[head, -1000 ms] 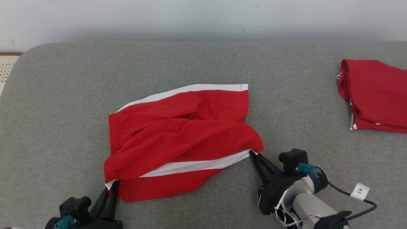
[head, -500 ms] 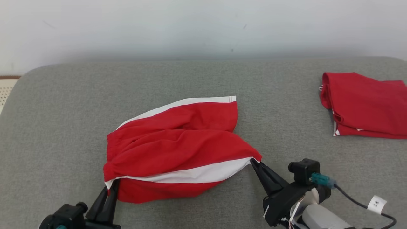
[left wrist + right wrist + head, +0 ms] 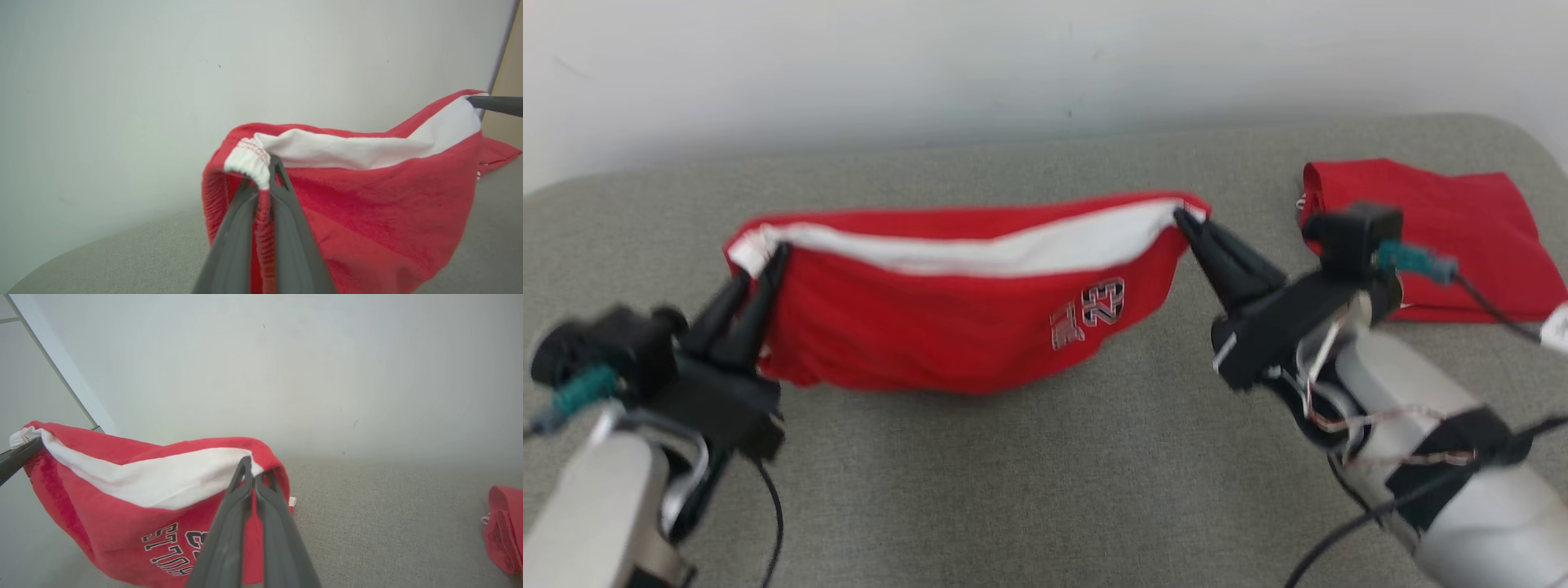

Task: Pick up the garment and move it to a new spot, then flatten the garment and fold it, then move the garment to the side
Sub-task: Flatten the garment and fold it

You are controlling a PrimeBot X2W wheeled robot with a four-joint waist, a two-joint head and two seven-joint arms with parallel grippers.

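Since the garment (image 3: 931, 335) is to be carried to a new spot before any flattening, it is held up over the grey padded surface (image 3: 1029, 490) rather than dragged across it. The surface is bounded at its far edge by a pale wall (image 3: 849, 65), and a broad stretch toward its near edge lies uncovered, so room for laying out is judged ample. The garment, a pair of red shorts with a white side stripe, is hung above the middle of the surface and stretched along that stripe, so that it droops as one sheet instead of bunching; whether its lowest fold touches the surface cannot be told. A second red garment (image 3: 1445, 220), already folded, is seen near the far right corner, well apart from the hanging one, and that corner is judged to be where finished pieces are set. The left gripper (image 3: 762, 261) is clamped tight on the white elastic waistband corner, cloth being pinched between its two fingers, as is made plain in the left wrist view. The right gripper (image 3: 1186, 222) is likewise closed on the opposite end of the stripe, at the leg hem. By these two end grips the top edge is drawn nearly taut, though a shallow sag is left in it. A printed number (image 3: 1090, 322) with lettering is shown on the side facing the robot, toward the right-hand end.
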